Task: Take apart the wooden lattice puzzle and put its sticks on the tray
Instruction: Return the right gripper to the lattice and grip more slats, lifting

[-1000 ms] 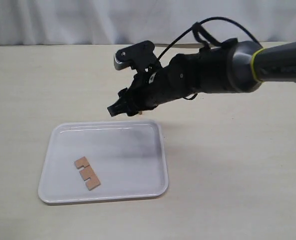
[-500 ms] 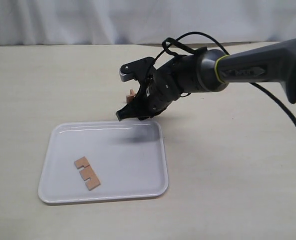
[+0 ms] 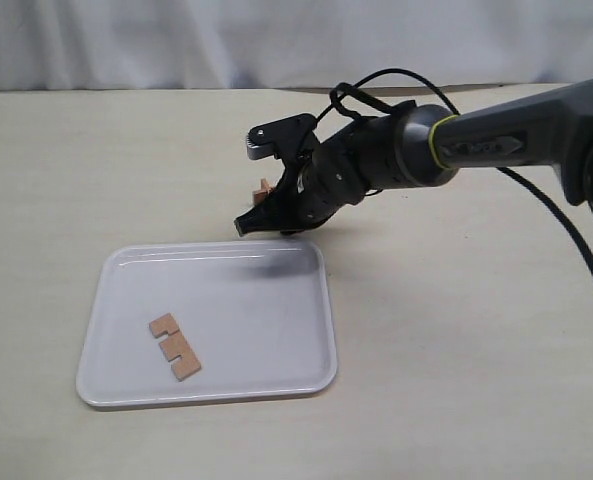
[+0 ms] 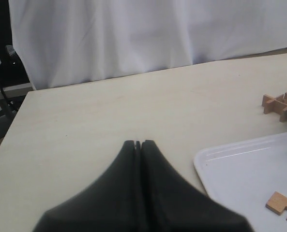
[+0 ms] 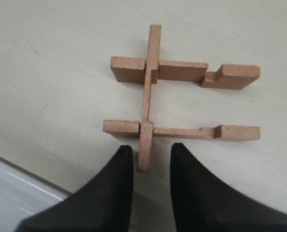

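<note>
Puzzle (image 5: 182, 72) on bench (image 3: 456, 330) beside tray (image 3: 261, 300); your R end effector (image 5: 151, 153) closing, straddling cross-stick (image 5: 152, 53) end, prob. to pull it. L end effector (image 4: 138, 143) clenched, empty.

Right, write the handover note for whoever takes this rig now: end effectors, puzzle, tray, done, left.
Left end effector: shut, empty, clear of the work.
Right end effector: closing, straddling the end of the crossing stick, not gripping it.
Puzzle: on the table just beyond the tray; three sticks interlocked.
Done: two small pieces lie on the tray.
Left: pull the three apart and put them on the tray.
</note>
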`<action>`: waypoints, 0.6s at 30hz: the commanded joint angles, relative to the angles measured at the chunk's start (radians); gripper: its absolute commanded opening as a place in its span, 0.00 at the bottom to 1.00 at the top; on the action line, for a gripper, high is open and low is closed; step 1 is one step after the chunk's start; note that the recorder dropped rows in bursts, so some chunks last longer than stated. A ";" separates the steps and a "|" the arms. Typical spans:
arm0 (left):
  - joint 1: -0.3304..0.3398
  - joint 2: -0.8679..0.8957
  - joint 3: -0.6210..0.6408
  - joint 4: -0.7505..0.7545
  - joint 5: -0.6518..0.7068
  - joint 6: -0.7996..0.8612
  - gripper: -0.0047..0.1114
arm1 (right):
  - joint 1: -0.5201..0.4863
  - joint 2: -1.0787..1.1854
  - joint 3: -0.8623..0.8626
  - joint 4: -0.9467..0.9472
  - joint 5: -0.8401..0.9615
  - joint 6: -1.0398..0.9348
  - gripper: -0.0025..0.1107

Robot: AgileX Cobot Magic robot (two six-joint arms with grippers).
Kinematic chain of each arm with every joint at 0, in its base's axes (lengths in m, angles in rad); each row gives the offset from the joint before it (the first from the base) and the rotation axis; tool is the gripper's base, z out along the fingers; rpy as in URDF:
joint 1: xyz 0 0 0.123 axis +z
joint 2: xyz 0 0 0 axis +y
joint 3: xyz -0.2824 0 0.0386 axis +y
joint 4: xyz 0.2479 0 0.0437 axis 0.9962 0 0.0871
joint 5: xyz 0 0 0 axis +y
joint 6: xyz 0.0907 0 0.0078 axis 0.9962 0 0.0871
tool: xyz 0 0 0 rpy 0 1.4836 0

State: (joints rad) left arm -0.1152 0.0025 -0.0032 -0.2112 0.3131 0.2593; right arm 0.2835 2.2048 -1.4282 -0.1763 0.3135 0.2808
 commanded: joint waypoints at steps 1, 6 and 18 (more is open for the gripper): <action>0.010 -0.002 0.003 -0.002 -0.009 0.005 0.04 | -0.002 -0.002 -0.002 -0.004 -0.025 0.010 0.06; 0.010 -0.002 0.003 -0.002 -0.009 0.005 0.04 | -0.002 -0.011 -0.002 0.004 -0.013 0.012 0.06; 0.010 -0.002 0.003 -0.002 -0.009 0.005 0.04 | -0.002 -0.154 -0.002 0.004 0.092 0.012 0.06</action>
State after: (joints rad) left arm -0.1152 0.0025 -0.0032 -0.2112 0.3131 0.2593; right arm 0.2835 2.0916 -1.4282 -0.1741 0.3807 0.2870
